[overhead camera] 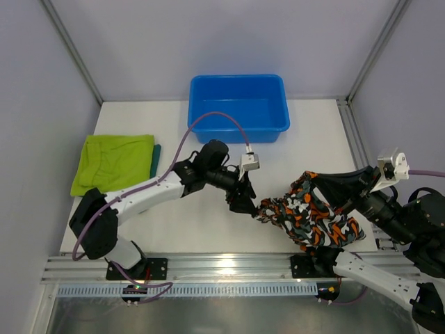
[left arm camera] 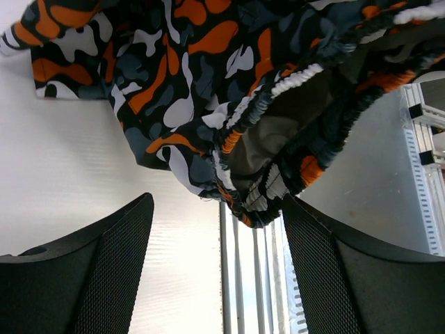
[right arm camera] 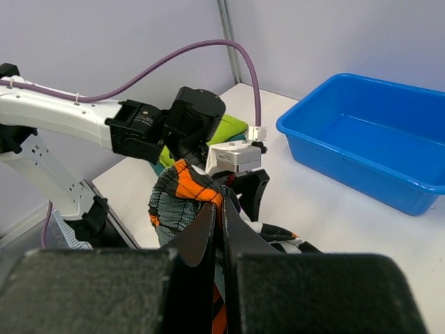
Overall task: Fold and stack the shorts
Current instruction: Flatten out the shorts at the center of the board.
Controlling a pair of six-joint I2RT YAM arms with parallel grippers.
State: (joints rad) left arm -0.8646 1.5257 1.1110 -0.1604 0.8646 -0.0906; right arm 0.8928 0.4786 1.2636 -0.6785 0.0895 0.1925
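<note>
Camouflage shorts [overhead camera: 309,216]: long axis left-right, right end effector [right arm camera: 219,216] pinching.

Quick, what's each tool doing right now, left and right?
Left tool: open, holding nothing.
Right tool: closed on the camouflage shorts.

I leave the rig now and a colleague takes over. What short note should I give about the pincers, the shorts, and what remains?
Pincers: the left pincer is open, close to the edge of the camouflage shorts, holding nothing. The right pincer is shut on the camouflage shorts and holds one part up; the rest hangs down in the air.
Done: the lime shorts lie folded at the far left, on top of the teal shorts, of which only an edge shows.
Left: fold the camouflage shorts and put them on that pile.
</note>
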